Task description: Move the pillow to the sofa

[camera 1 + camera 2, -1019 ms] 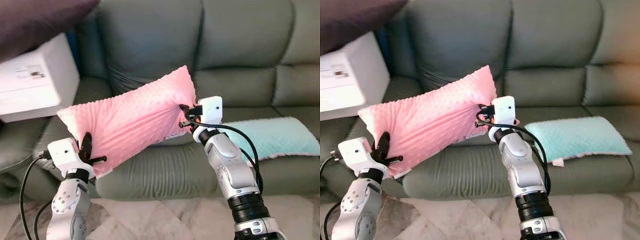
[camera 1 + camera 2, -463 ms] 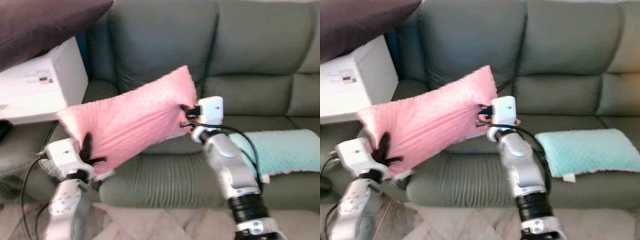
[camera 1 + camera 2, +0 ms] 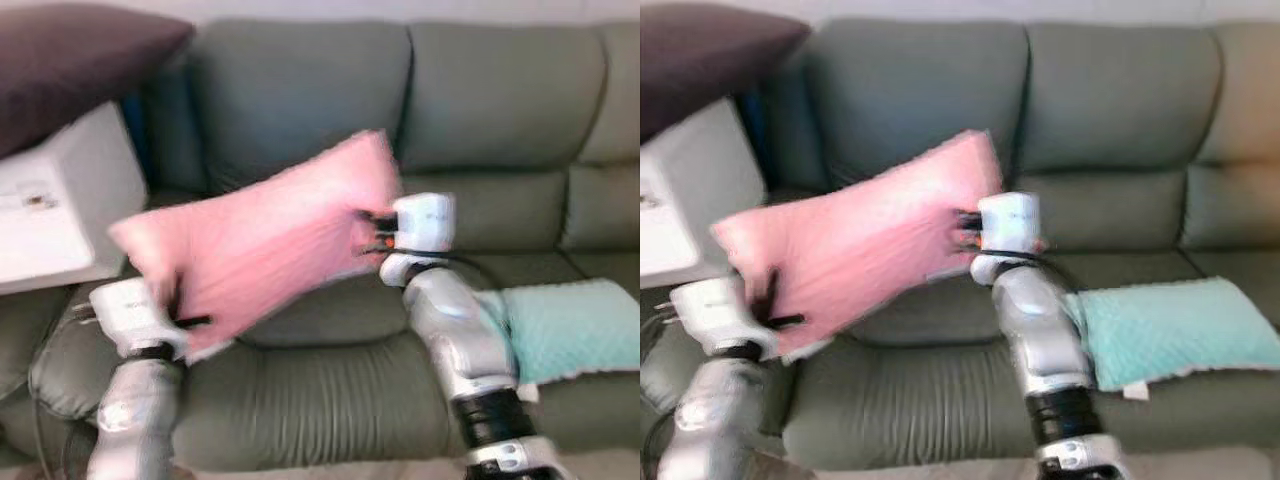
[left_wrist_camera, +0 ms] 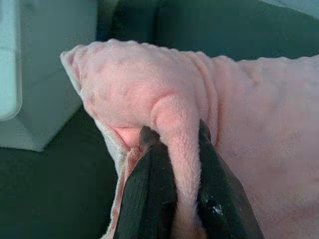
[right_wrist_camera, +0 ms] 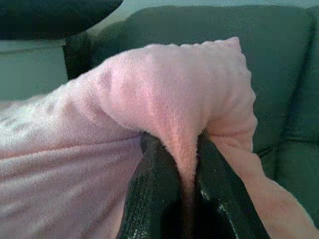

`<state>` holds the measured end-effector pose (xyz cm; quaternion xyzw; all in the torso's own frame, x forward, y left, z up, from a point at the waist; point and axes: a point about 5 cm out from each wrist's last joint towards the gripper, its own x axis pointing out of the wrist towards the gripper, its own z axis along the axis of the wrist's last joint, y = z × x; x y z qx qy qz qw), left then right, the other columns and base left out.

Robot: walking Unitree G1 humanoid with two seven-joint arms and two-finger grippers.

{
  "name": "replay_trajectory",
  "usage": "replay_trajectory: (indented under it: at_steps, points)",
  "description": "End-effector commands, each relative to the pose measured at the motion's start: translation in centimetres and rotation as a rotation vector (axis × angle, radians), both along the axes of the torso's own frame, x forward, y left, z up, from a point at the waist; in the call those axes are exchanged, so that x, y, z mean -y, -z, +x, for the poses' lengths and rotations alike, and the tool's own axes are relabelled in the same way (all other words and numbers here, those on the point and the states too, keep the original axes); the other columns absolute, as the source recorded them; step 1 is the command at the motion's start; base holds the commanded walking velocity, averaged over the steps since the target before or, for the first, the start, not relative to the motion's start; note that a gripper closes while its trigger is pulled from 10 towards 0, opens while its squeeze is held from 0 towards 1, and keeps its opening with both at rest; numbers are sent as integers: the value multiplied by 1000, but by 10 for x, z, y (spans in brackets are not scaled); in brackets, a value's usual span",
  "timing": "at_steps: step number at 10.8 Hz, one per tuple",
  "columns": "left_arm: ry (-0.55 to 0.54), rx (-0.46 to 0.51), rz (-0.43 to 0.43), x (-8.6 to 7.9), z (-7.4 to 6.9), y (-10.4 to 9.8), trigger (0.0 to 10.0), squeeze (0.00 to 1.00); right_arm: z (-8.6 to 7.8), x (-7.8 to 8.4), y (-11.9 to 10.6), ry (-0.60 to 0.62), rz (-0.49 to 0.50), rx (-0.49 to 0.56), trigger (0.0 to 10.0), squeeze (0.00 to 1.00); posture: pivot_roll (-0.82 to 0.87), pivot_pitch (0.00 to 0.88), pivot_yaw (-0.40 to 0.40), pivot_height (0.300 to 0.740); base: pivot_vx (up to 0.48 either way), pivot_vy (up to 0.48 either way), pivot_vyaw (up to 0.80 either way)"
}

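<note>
A pink dotted pillow (image 3: 265, 240) hangs in the air between both arms, over the front of the grey-green sofa (image 3: 320, 110). My left gripper (image 3: 172, 308) is shut on its lower left end, pinching a fold of fabric (image 4: 177, 149). My right gripper (image 3: 372, 232) is shut on the upper right end, where a pink fold (image 5: 187, 149) sits between the black fingers. The pillow tilts, with its right end higher. The head views are blurred.
A mint-green pillow (image 3: 565, 330) lies on the right seat of the sofa. A white box (image 3: 60, 200) stands at the left end with a dark purple cushion (image 3: 70, 60) on top of it. A seat (image 3: 330, 320) lies below the pink pillow.
The camera has moved closer to the sofa and tipped up, so the floor has almost dropped out of view. Both grippers keep their hold on the pink pillow.
</note>
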<state>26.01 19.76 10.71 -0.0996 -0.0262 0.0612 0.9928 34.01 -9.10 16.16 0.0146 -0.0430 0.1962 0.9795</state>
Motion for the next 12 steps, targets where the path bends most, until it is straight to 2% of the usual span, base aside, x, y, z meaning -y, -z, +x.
replay_trajectory:
  at_steps: [1, 2, 5, 6, 8, 9, 11, 12]
  points:
    - [7, 6, -3, 4, 1, -1, 10000, 0, 3, 12, -9, 44, 1, 38, 10000, 0, -218, 59, 21, 740, 0, 0, 0]
    - [12, -12, -6, 5, 2, 2, 10000, 0, 3, 12, -9, 45, -1, 38, 10000, 0, -218, 57, 21, 740, 0, 0, 0]
    - [119, -97, 16, 15, 3, 23, 10000, 0, 5, 20, 1, 100, -46, 5, 10000, 0, -216, 55, 21, 740, 0, 0, 0]
    - [169, -166, 59, 20, 8, 42, 10000, 0, 6, 36, 23, 192, -70, -84, 10000, 0, -215, 57, 25, 740, 0, 0, 0]
    - [225, -216, 102, 28, 13, 56, 10000, 0, 4, 52, 40, 274, -84, -160, 10000, 0, -225, 65, 34, 740, 0, 0, 0]
    - [297, -198, 119, 40, 18, 57, 10000, 0, 0, 57, 47, 297, -88, -180, 10000, 0, -236, 71, 45, 740, 0, 0, -544]
    - [358, -197, 134, 56, 28, 59, 10000, 0, -6, 58, 53, 296, -79, -192, 10000, 0, -244, 77, 57, 740, 0, 0, -675]
    - [385, -195, 152, 61, 32, 59, 10000, 0, -9, 57, 59, 289, -81, -209, 10000, 0, -249, 81, 63, 740, 0, 0, 0]
